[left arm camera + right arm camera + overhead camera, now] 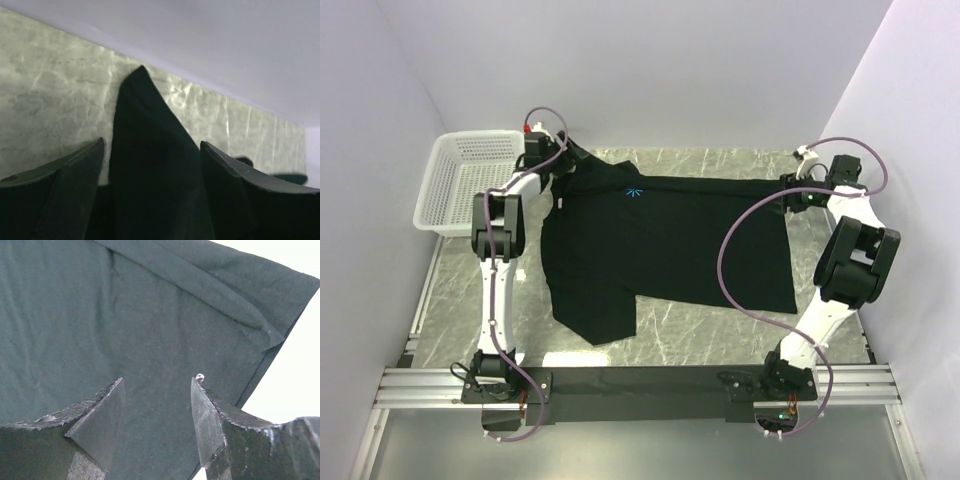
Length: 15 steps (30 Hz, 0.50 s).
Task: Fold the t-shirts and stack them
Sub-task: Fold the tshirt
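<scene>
One black t-shirt point(670, 240) with a small light-blue logo point(633, 192) lies spread on the marble table. My left gripper point(552, 152) is at its far left corner. In the left wrist view the jaws point(152, 145) stand wide apart, with a peak of black cloth point(145, 150) rising between them. My right gripper point(790, 192) is at the shirt's far right edge. In the right wrist view it point(157, 380) is open just over the cloth point(125, 315), near a folded edge.
A white mesh basket point(440, 185) stands at the far left, beside the left arm. Purple walls close in the back and both sides. A black rail point(640, 380) runs along the near table edge.
</scene>
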### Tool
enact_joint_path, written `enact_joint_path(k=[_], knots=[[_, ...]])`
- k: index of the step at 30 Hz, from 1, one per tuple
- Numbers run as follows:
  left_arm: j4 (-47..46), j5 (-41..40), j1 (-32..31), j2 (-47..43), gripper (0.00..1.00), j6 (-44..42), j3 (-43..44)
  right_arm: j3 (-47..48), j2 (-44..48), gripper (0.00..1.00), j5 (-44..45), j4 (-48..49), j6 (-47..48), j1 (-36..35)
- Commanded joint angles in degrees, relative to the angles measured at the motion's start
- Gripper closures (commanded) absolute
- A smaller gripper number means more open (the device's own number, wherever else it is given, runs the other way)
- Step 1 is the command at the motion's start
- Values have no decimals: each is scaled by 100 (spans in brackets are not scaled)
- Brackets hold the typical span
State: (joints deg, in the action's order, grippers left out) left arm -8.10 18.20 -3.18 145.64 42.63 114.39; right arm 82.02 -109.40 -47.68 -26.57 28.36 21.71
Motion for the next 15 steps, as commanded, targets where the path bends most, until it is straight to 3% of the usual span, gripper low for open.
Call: enact_joint_path(k=[1,6,15], knots=[[45,-668,-121,16,18,246,549,-37,455,37,-224,64,-198,-9],[317,-1282,-174,183,20,97,725,-159,587,37,-277,204,-348,-18],[792,-1222,-227,781,28,17,1393,-160,701,37,-443,354,-718,70]])
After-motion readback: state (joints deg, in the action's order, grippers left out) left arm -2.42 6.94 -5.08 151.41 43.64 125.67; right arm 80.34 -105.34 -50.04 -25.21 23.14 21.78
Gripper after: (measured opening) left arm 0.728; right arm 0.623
